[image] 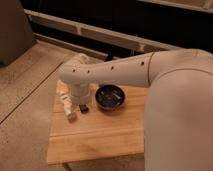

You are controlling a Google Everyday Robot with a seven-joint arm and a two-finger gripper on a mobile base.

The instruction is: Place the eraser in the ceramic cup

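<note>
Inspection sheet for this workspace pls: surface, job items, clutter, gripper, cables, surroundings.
Surface: wooden board lying on a speckled surface.
Job's things: eraser, a small black block just under the gripper; it is lying, not held. Cup not seen, possibly behind the arm.
Clutter: pale box left of the eraser; dark bowl to its right.
Grippers: gripper points down over the board's back left.
Cables: nothing seen.
Surroundings: dark rails behind.
</note>
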